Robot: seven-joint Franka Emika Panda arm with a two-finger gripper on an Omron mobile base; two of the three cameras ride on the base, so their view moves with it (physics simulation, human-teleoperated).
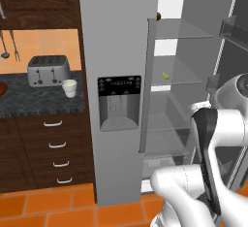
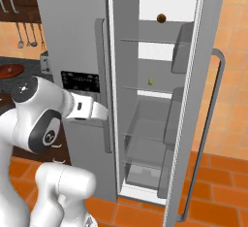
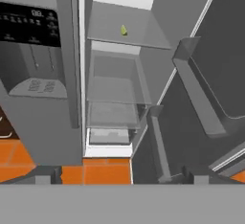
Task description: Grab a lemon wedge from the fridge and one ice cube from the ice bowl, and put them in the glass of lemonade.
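The grey fridge (image 1: 116,37) (image 2: 72,27) (image 3: 38,103) stands with its right door swung open. On a glass shelf inside lies the small yellow-green lemon wedge (image 1: 165,75) (image 2: 150,81) (image 3: 123,30). My gripper (image 3: 121,174) is open and empty, low in front of the open compartment and well short of the wedge. The glass of lemonade (image 1: 69,88) stands on the dark counter left of the fridge. The reddish-brown ice bowl (image 1: 2,88) (image 2: 10,70) shows further left. The ice cube is out of view.
A small brown ball (image 1: 158,15) (image 2: 161,18) sits on the shelf above the wedge. The open door (image 2: 193,124) (image 3: 210,74) with its bins flanks the right side. A toaster (image 1: 47,70) stands behind the glass. Drawers (image 1: 53,146) lie under the counter.
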